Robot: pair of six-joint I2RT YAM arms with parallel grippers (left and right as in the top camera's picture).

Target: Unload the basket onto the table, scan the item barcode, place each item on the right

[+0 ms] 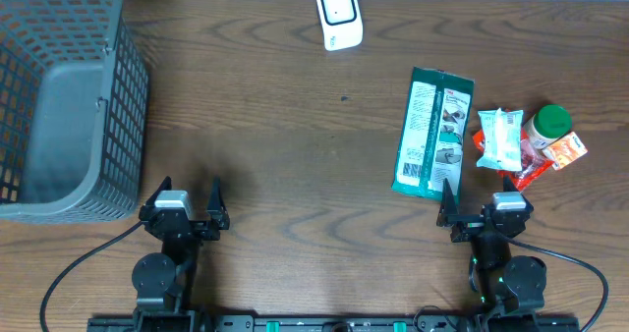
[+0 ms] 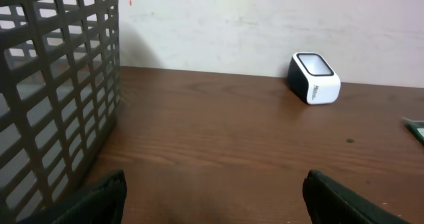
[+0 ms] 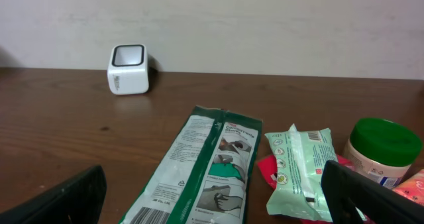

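A long green-and-white packet (image 1: 432,134) (image 3: 199,171) lies on the right of the table, a barcode (image 3: 142,216) showing on its near end. Beside it are a pale green wipes pack (image 1: 499,138) (image 3: 301,171), a green-lidded jar (image 1: 547,126) (image 3: 384,148), a red pack (image 1: 526,173) and an orange pack (image 1: 567,150). The white barcode scanner (image 1: 339,16) (image 2: 315,78) (image 3: 128,69) stands at the far edge. My right gripper (image 1: 482,199) (image 3: 213,184) is open just short of the long packet's near end. My left gripper (image 1: 189,190) (image 2: 213,184) is open over bare wood.
A grey mesh basket (image 1: 59,96) (image 2: 53,85) fills the far left of the table, close to the left gripper's left side. A pale wall runs behind the scanner. Bare brown wood lies between the basket and the items.
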